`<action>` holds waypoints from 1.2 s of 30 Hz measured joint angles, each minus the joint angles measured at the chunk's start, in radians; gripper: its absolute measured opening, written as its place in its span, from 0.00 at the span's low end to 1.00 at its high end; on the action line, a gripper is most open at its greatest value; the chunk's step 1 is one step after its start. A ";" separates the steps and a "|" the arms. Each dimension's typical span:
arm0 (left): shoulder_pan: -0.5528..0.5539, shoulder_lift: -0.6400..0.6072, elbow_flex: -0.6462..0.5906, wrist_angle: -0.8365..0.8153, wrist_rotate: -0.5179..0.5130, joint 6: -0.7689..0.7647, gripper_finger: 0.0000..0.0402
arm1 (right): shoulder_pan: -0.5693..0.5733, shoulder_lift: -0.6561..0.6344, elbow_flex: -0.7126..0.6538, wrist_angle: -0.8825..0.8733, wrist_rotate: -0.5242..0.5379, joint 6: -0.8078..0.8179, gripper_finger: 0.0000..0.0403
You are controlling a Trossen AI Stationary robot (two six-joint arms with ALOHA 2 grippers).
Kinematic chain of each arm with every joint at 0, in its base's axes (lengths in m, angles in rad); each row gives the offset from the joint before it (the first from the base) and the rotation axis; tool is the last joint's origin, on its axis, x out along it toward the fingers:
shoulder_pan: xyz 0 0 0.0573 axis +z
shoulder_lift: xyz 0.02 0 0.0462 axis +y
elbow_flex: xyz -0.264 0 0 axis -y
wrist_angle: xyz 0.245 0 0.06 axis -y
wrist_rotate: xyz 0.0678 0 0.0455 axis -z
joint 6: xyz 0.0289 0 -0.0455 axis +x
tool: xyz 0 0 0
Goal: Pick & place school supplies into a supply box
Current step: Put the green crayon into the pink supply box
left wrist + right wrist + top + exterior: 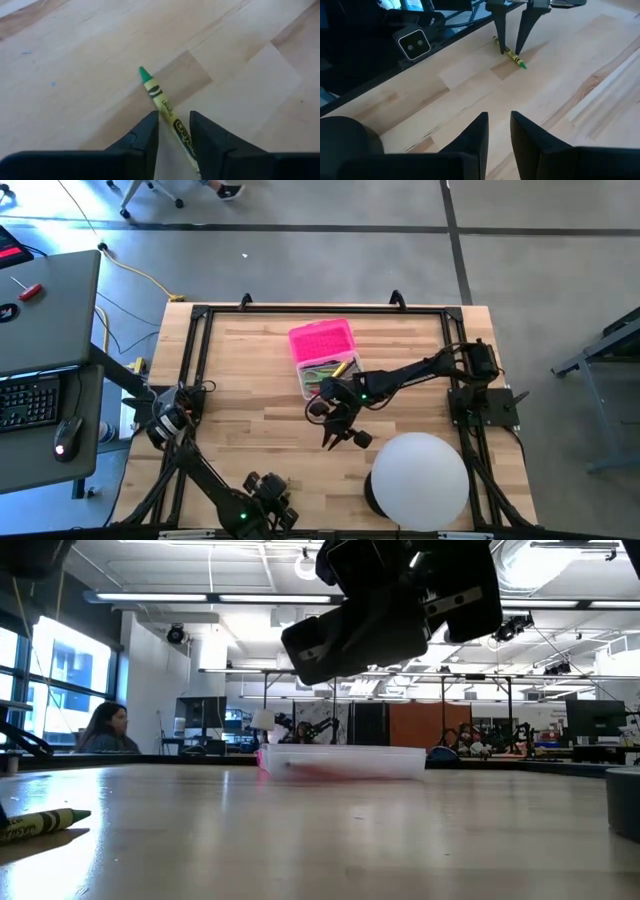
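Supply box (326, 370), seen from above, is sitting mid-bench holding several supplies, its pink lid (322, 340) lying open behind it; the right end effector (343, 437) is hovering nearby, fingers parted, holding nothing. Left wrist view: the left end effector (174, 131) is straddling a green crayon (165, 106), fingers apart.

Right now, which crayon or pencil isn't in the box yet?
The green crayon, alone on the table between the left arm's open fingers. The others lie in the box.

Two dark, jointed arms (400, 375) with tapered black jaws.
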 joint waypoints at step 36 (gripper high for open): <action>0.086 0.024 -0.228 0.049 -0.195 0.005 0.44 | 0.024 0.001 0.000 -0.101 -0.001 0.013 0.15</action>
